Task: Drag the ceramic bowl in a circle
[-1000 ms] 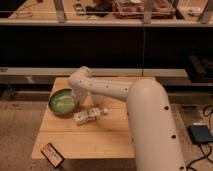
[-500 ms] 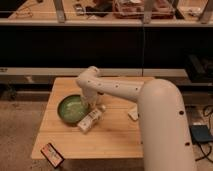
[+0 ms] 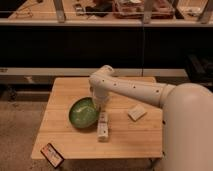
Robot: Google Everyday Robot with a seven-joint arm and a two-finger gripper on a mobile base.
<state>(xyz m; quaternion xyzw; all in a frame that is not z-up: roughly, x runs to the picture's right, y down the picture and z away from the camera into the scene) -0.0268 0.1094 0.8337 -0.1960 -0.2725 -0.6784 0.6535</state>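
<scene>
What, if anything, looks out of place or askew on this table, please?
The dark packet lies askew at the table's front left corner, seemingly overhanging it. The gripper is at the green bowl's right rim; nothing looks spilled.

On the desk [image 3: 62,92], the ceramic bowl [image 3: 82,114] sits left of centre. The end effector [image 3: 99,104] is at the bowl's right rim, apparently touching it, on an arm [image 3: 135,90] that reaches in from the right. A long packet [image 3: 103,127] lies just in front of the end effector, beside the bowl. A small block [image 3: 137,112] rests further right, and a flat pack [image 3: 52,153] lies at the front left corner.
</scene>
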